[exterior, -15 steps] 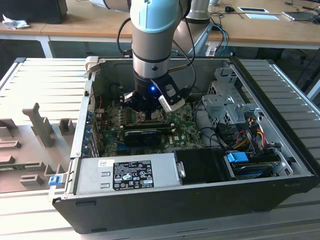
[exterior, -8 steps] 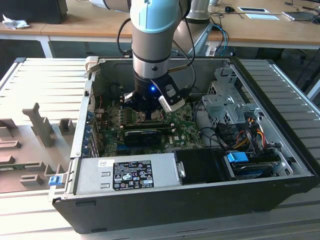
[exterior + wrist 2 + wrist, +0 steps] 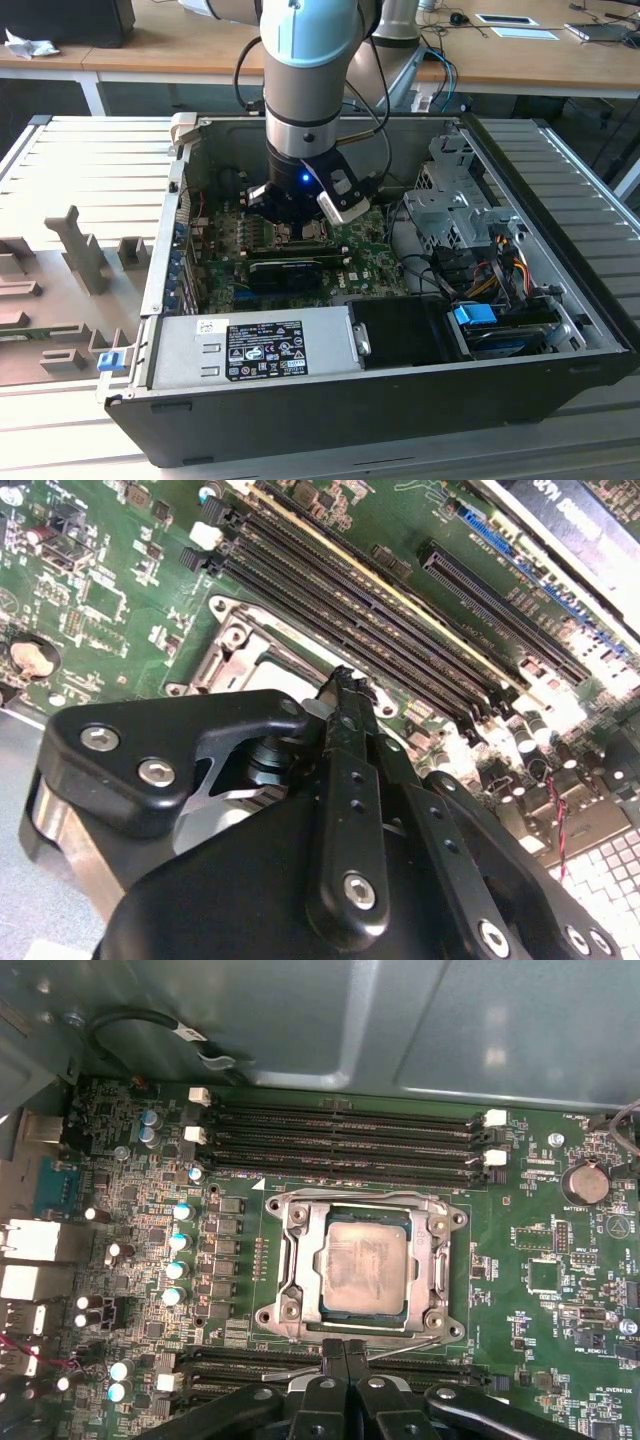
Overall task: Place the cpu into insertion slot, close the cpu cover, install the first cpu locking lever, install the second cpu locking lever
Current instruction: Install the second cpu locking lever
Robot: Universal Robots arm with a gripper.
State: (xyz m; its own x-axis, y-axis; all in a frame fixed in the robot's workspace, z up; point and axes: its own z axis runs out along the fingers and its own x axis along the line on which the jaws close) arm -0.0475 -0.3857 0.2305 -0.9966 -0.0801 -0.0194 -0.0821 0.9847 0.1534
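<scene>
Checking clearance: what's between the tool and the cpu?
In the first wrist view, the cover's near frame edge and a thin silvery lever wire lie between the tool and the cpu, over the first memory slot.

Reaches straight down with arm (image 3: 308, 90) vertical, wrist low, black pincer (image 3: 346, 1360) pointing downward, fingers (image 3: 345, 730) pressed together at the tips.

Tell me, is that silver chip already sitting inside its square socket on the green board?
Yes. In the first wrist view the cpu lies flat inside the insertion slot, with the cpu cover framing it on the motherboard.
</scene>
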